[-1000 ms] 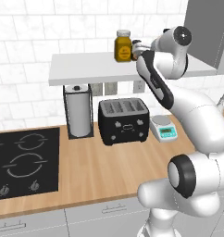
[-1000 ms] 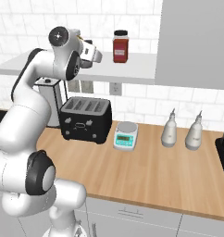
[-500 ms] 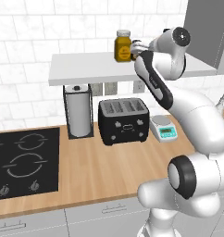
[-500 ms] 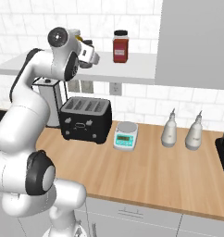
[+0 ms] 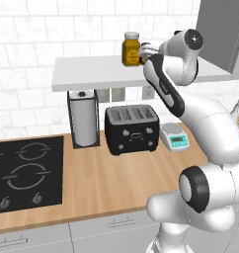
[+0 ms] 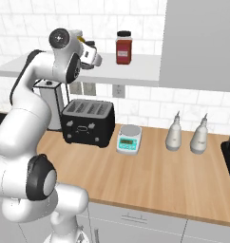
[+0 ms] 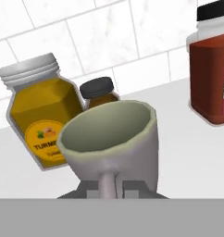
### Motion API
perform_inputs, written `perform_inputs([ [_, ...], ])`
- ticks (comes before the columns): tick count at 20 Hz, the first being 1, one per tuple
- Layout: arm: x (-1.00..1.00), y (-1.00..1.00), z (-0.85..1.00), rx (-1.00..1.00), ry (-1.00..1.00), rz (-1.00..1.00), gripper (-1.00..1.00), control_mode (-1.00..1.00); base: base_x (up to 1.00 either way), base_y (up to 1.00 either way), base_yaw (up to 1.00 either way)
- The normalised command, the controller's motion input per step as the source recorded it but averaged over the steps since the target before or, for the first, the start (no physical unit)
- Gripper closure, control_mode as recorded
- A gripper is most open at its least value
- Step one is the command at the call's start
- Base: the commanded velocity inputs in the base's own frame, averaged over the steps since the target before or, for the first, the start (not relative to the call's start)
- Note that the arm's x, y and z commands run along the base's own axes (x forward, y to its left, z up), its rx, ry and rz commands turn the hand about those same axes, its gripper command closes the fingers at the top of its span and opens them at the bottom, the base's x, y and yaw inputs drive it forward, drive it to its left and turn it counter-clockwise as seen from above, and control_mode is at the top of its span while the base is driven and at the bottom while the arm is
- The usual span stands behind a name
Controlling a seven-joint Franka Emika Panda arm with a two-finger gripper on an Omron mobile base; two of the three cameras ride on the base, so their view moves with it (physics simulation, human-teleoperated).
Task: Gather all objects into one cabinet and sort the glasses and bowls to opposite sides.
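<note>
Gripper (image 7: 111,187) is up at the open shelf (image 5: 92,76), jaws narrowed on the handle of the cup (image 7: 114,139). Cup fills the middle of the hand view, mouth open toward the camera, handle pointing down between the fingertips. Whether it stands on the shelf or is lifted off it, can't tell.

Just beyond the cup: yellow jar (image 7: 42,115) with a grey ribbed lid to the left, small dark-lidded jar (image 7: 99,90) right behind the rim, red jar (image 7: 211,69) with a black lid off to the right, apart from the cup. White tile wall behind all three.

From the left base view, the hand sits just right of the yellow jar (image 5: 131,49) at shelf height. From the right base view, the hand (image 6: 91,54) is left of the red jar (image 6: 123,47), a gap between them.

Counter (image 6: 150,175) below: paper towel holder (image 5: 83,118), black toaster (image 5: 132,129), scale (image 6: 129,139), two pale bottles (image 6: 174,134), hob (image 5: 22,173) at far left. Cabinet (image 6: 202,45) at upper right, door closed.
</note>
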Motion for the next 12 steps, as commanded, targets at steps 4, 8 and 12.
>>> perform_inputs([
  [4, -0.09, 0.01, 0.0, 0.0, -0.01, 0.0, 1.0, -1.0, 0.0, 0.0, 0.0],
  [8, -0.55, 0.01, 0.08, 0.0, -0.08, 0.0, 1.0, -1.0, 0.0, 0.0, 0.0],
  [12, -0.85, 0.05, 0.27, 0.0, -0.12, 0.0, 1.0, -1.0, 0.0, 0.0, 0.0],
])
